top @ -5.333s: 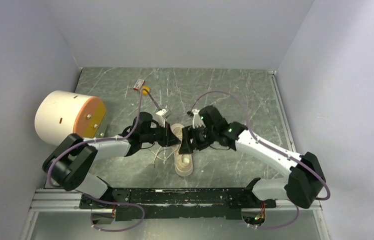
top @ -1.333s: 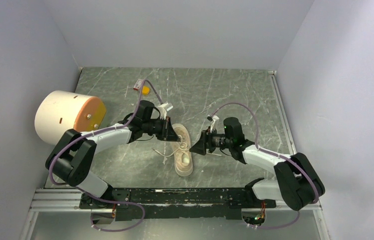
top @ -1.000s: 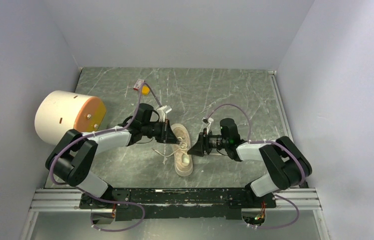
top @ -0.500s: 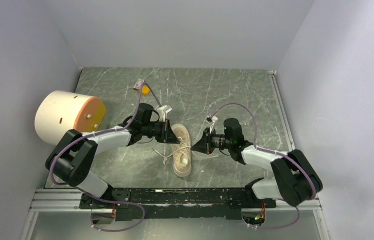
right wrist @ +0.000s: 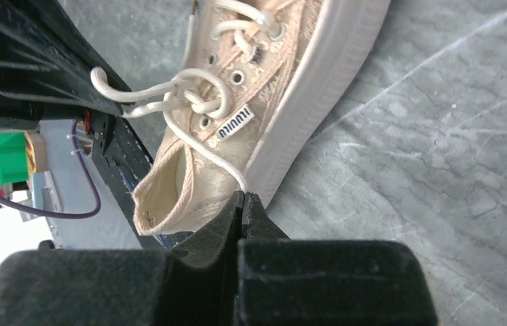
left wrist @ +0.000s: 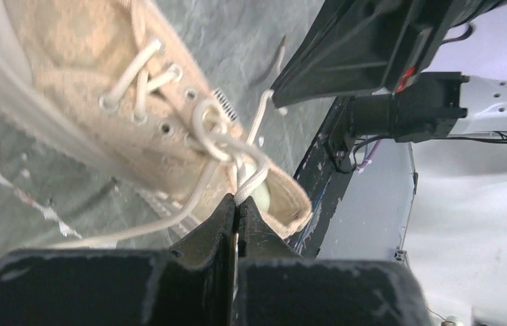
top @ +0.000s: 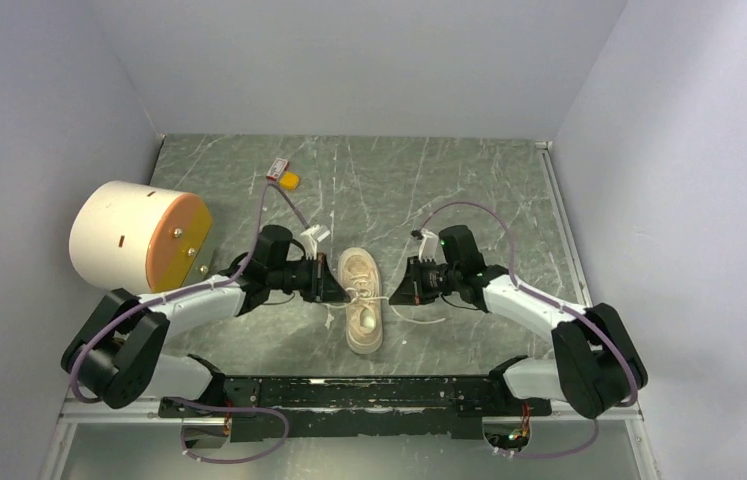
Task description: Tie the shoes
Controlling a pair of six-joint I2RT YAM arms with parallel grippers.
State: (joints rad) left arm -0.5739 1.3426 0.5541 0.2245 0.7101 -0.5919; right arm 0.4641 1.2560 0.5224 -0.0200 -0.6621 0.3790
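Grip: left claw (left wrist: 236, 207) is pinched fully closed on the left lace strand (left wrist: 256, 178). The right claw (right wrist: 242, 202) is likewise closed on the right lace strand (right wrist: 204, 151). The claws flank the sneaker (top: 361, 298), which lies mid-bench with its toe far and heel near. Judged purpose: pulling outward would cinch the crossed turn above the top eyelets. Laces are thin, round, limp white cord. The upper is cream woven fabric and the sole is pale and smooth. The bench (top: 429, 180) is hard, grey-green and marbled.

Cream low-top sneaker (top: 361, 300) sits on its sole, toe away from me, white laces (left wrist: 220, 139) crossed in a loose knot, strands pinched in my left claw (left wrist: 235, 204) and right claw (right wrist: 242, 197).
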